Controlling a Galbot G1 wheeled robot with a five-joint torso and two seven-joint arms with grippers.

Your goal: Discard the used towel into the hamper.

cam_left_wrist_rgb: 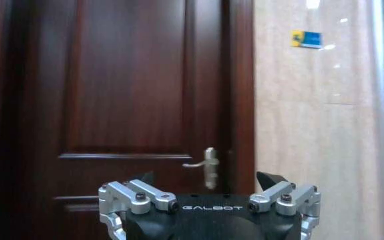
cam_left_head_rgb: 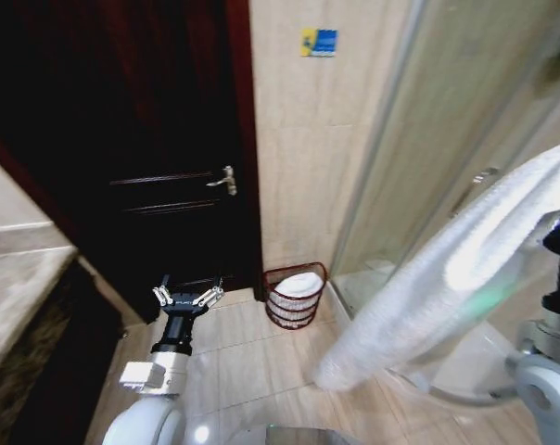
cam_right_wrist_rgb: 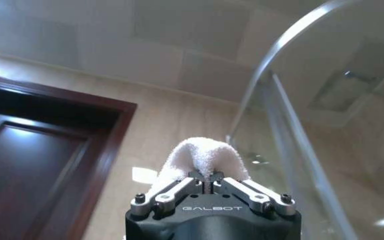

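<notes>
On the far floor, at the foot of the tiled wall (cam_left_head_rgb: 299,139) just right of the dark door (cam_left_head_rgb: 141,139), stands the hamper (cam_left_head_rgb: 296,297), something white inside. Right gripper (cam_right_wrist_rgb: 211,186), raised at right, pinches the white towel (cam_left_head_rgb: 456,269), which hangs toward the near floor. Left gripper (cam_left_head_rgb: 187,295), low at left, is spread and empty. A glass shower enclosure (cam_left_head_rgb: 428,158) stands at right.

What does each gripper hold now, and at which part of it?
The right gripper is shut on a fold of the white towel, which hangs down from it. The left gripper is open and holds nothing.
</notes>
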